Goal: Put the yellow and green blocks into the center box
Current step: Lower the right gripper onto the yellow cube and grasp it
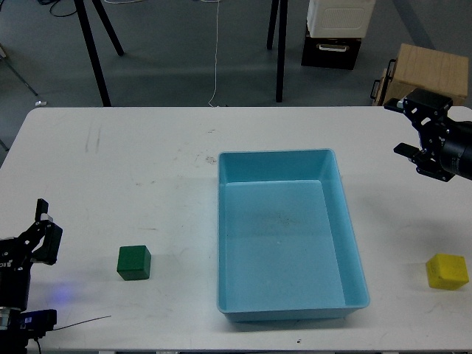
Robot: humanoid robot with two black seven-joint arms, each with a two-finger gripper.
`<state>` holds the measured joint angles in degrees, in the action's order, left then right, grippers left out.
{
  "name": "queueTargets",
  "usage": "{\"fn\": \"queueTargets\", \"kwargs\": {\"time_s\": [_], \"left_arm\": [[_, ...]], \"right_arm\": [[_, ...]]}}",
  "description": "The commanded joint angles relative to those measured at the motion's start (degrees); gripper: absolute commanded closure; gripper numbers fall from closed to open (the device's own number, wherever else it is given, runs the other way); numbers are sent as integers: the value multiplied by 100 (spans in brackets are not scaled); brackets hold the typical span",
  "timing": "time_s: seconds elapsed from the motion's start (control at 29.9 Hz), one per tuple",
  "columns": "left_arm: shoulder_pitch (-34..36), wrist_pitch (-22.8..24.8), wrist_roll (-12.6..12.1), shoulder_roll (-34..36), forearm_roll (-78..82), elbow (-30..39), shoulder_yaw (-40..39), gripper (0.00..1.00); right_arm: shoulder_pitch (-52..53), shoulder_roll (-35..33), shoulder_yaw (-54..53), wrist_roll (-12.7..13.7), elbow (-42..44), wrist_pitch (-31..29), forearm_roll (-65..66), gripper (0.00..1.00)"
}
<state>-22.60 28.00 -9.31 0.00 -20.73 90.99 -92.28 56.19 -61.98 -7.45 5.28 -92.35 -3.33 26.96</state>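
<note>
A green block (133, 262) sits on the white table (147, 169) at the front left. A yellow block (447, 271) sits at the front right. The light blue box (330, 177) stands in the middle, empty. My left gripper (44, 225) is raised at the table's left edge, well left of the green block, open and empty. My right gripper (403, 127) comes in from the right edge, high above the table's far right, well behind the yellow block, open and empty.
Beyond the table's far edge are black stand legs (94, 51), a wooden cabinet (426, 74) and a white and black case (335, 29) on the floor. A thin cable (81, 321) lies near the front left edge.
</note>
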Motion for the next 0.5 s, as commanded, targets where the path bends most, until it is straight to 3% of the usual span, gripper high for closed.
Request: {"fn": "queueTargets", "kwargs": {"time_s": [0.0,0.17,0.47], "left_arm": [[19,0,-1,0,-1,-3,-1,0],[-16,0,-1,0,8,-3,8,0],[-16,0,-1,0,8,-12,105,0]], "right_arm": [[269,-419,455,596,-283,-324,1045,0],[138,-746,560,905,-337,-1441,2339,0],[-653,-702,736,1511,-503,-1565,3184,0]]}}
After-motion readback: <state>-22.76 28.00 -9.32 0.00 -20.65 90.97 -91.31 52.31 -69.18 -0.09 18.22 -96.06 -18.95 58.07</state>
